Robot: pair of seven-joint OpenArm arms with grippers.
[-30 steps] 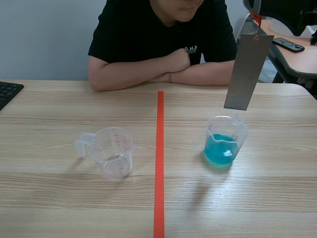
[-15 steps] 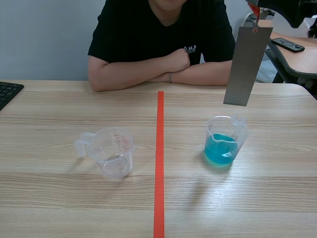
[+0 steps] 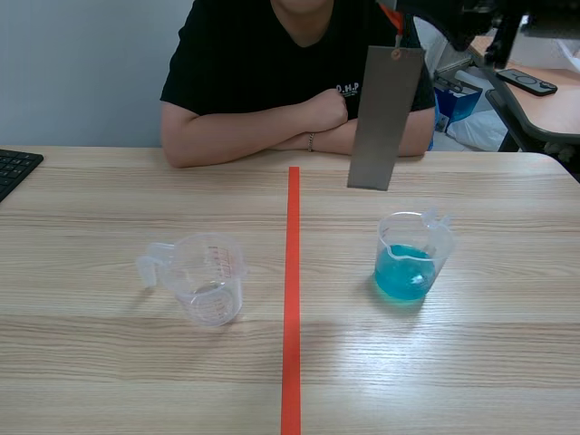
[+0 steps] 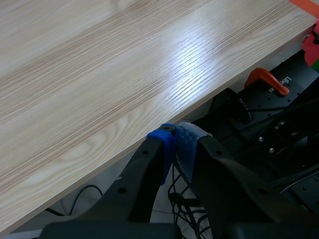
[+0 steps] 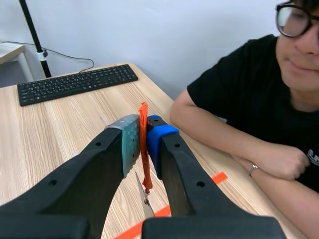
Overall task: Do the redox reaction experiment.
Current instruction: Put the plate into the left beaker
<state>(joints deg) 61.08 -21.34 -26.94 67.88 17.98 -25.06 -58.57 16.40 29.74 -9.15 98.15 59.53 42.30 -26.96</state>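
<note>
Grey plate [image 3: 384, 118], likely metal, on orange strap [image 5: 144, 169] — right gripper [image 5: 143, 142] pinching strap, left gripper [image 4: 177, 142] closed

A pale wood tabletop [image 3: 109, 381], glossy where the light falls, stands before a plain grey-blue wall [image 3: 82, 72]. A black keyboard [image 3: 14, 169] lies at its left edge. A second desk [image 3: 544, 109] stands beyond the right corner.
</note>
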